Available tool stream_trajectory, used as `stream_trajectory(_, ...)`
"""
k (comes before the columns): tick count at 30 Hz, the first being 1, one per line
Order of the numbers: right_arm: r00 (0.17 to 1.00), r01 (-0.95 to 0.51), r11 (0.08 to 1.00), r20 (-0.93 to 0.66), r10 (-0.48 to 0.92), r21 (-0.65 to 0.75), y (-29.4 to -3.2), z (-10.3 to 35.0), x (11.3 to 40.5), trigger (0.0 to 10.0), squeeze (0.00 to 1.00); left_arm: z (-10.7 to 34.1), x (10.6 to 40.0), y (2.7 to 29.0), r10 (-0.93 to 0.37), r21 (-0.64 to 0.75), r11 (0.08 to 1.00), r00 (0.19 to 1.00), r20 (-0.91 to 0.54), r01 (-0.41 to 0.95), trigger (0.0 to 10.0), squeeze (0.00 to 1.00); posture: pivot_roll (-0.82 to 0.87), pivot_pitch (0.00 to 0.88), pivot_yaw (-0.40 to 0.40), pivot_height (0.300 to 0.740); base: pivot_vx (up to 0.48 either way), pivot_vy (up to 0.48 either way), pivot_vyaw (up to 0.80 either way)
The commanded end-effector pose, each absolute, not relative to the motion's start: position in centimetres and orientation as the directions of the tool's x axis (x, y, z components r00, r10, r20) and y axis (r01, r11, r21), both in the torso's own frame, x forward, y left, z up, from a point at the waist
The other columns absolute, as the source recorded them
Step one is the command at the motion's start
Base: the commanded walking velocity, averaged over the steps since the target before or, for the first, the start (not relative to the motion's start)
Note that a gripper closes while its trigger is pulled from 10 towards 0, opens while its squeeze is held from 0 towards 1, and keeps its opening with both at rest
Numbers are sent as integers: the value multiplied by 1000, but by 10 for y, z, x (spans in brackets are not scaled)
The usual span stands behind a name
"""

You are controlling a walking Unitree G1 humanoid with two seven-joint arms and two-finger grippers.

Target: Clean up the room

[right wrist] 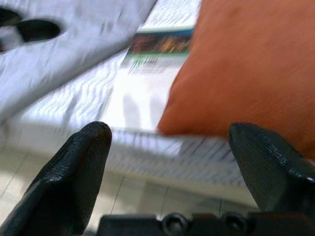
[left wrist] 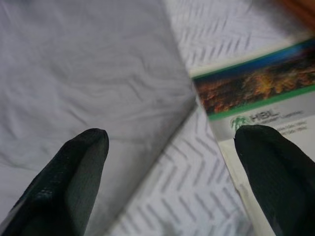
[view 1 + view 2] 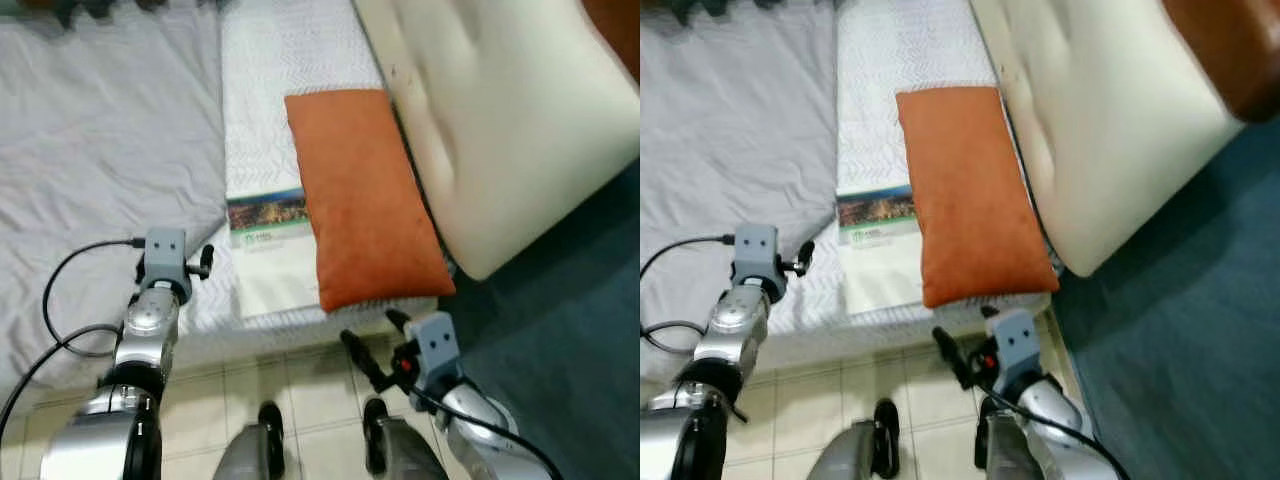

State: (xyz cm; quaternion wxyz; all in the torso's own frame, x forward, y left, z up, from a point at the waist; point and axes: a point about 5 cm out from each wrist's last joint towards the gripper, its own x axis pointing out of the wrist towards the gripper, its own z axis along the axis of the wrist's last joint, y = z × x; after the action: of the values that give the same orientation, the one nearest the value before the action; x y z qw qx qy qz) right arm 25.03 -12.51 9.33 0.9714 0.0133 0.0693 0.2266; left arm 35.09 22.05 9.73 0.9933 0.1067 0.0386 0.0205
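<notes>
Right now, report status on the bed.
Left gripper open above the grey sheet. Right gripper open, below the mattress edge. Orange rectangular cushion overlaps a white calendar with green-bordered photo. Cream padded headboard alongside.

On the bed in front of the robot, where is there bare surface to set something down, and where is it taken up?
Free: the wide grey sheet, beside the white patterned strip. The strip's far part, beyond the orange pillow, is also bare. Crowded: the near end of the strip, where the printed paper lies tucked under the pillow, hard against the cream headboard. The open left hand hovers at the sheet's border.
</notes>
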Motion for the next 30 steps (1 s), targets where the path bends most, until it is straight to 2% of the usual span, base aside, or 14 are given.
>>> stream_trajectory(1, 909, -390, 917, -126, 398, 89, -134, 88, 252, 10000, 0, 86, 336, 211, -19, 232, 972, 998, -59, 32, 10000, 1000, 1, 32, 24, 740, 0, 0, 0)
stream_trajectory(3, 935, -323, 942, -121, 333, 94, -146, 79, 261, 10000, 0, 79, 301, 186, -112, 292, 951, 994, 4, 106, 10000, 1000, 45, 0, 21, 740, 0, 0, 0)
stream_trajectory(4, 935, -323, 942, -121, 333, 94, -146, 79, 261, 10000, 0, 79, 301, 186, -112, 292, 951, 994, 4, 106, 10000, 1000, 45, 0, 21, 740, 0, 0, 0)
stream_trajectory(5, 949, -285, 954, -111, 294, 89, -150, 74, 270, 10000, 0, 80, 283, 166, -149, 304, 944, 988, 48, 128, 10000, 1000, 59, 0, 17, 740, 0, 0, 0)
stream_trajectory(7, 958, -263, 961, -92, 270, 87, -153, 77, 275, 10000, 0, 80, 282, 162, -141, 292, 949, 988, 63, 117, 10000, 1000, 65, 0, 13, 740, 0, 0, 0)
stream_trajectory(9, 974, -210, 971, -60, 217, 115, -158, 81, 283, 10000, 0, 80, 283, 154, -154, 209, 969, 984, 88, 133, 10000, 1000, 72, 0, 10, 740, 0, 0, 0)
stream_trajectory(11, 979, -192, 974, -47, 199, 116, -159, 82, 290, 10000, 0, 75, 290, 154, -137, 137, 982, 990, 46, 129, 10000, 1000, 64, 0, 16, 740, 0, 240, 0)
stream_trajectory(13, 979, -192, 975, -40, 198, 114, -159, 81, 292, 10000, 0, 75, 290, 154, -125, 120, 985, 992, 19, 121, 10000, 1000, 60, 0, 17, 740, 0, 480, 0)
stream_trajectory(14, 979, -196, 975, -32, 200, 109, -158, 81, 295, 10000, 0, 74, 293, 154, -123, 110, 986, 992, -13, 124, 10000, 435, 53, 0, 18, 740, 0, 480, 0)
stream_trajectory(15, 978, -203, 974, -26, 207, 104, -158, 81, 297, 10000, 0, 71, 295, 154, -119, 103, 987, 992, -40, 122, 10000, 0, 43, 0, 19, 740, 0, 480, 0)
stream_trajectory(23, 979, -199, 976, -23, 201, 88, -164, 77, 294, 10000, 0, 60, 297, 158, -102, 90, 990, 989, -104, 111, 10000, 0, 6, 0, 19, 740, 0, 476, 0)
stream_trajectory(30, 988, -154, 985, -17, 156, 78, -176, 71, 282, 10000, 0, 64, 284, 167, -82, 49, 995, 995, -63, 85, 10000, 0, 9, 0, 20, 740, 0, 477, 0)
